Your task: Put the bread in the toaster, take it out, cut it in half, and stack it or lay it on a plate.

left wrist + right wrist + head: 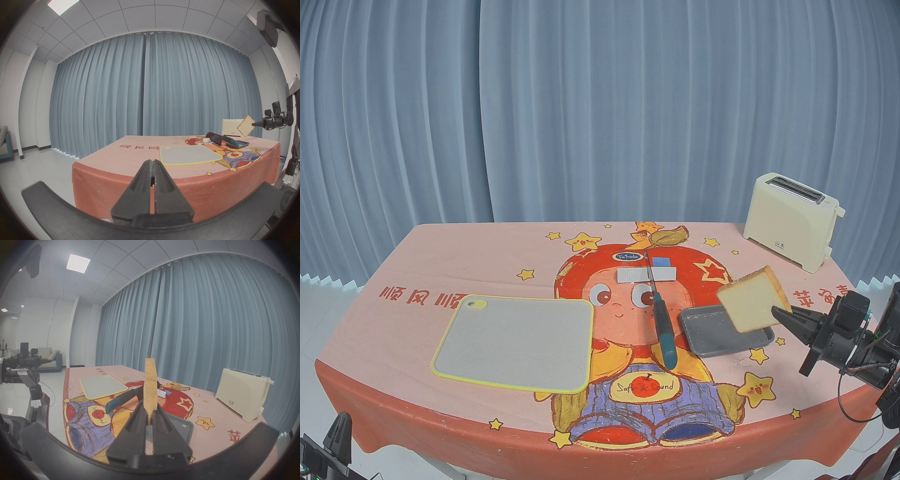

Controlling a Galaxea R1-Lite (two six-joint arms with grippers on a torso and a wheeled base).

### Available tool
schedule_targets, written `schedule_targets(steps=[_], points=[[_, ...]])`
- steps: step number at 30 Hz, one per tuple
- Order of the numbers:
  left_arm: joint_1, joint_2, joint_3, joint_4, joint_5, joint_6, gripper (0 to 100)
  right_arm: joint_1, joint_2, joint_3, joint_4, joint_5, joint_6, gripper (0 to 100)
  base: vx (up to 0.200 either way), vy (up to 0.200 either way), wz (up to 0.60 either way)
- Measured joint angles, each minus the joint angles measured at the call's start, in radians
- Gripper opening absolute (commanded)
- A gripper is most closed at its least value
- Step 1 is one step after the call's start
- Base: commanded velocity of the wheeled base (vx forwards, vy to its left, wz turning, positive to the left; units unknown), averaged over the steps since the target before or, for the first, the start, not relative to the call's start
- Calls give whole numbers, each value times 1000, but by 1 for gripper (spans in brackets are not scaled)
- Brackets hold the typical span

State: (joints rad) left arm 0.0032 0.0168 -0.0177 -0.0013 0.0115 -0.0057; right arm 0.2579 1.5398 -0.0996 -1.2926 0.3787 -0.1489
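Short of the toaster (792, 220), on the side facing the robot and above the right part of the desk (456, 262), the right claw (778, 310) was clamped on the lower corner of the bread (751, 300). It held the slice clear of the desk, and its wrist view showed the slice edge-on and upright between the fingers. From that claw the toaster lay farther from the robot and a little to its right, near but with open air between them. The slot (797, 189) was on the toaster's top face, with its long axis running along the toaster's length. As I judged it, the coming move turned on bringing the flat of the slice into line with that slot and getting it above the slot before lowering, since the bread was tilted and off to one side of the opening. Under the bread, on the robot's side of the toaster, lay the grey tray (706, 334), probably the plate for later. The knife (662, 319) was just beyond the tray, away from the toaster, and the cutting board (515, 342) was farther off the same way. The left claw (152, 175) was pinched together on nothing, well away from the toaster off the desk's opposite corner, so the right arm was plainly the nearer one.
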Motion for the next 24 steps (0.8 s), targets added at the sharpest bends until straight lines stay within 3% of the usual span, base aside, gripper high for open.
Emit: schedule_targets(steps=[9,24], points=[[0,0,0,0,0,0,0,0,-8,10,1,0,-35,0,0,0,0],[1,0,0,1,9,-10,0,0,-12,21,2,0,-41,0,0,0,0]])
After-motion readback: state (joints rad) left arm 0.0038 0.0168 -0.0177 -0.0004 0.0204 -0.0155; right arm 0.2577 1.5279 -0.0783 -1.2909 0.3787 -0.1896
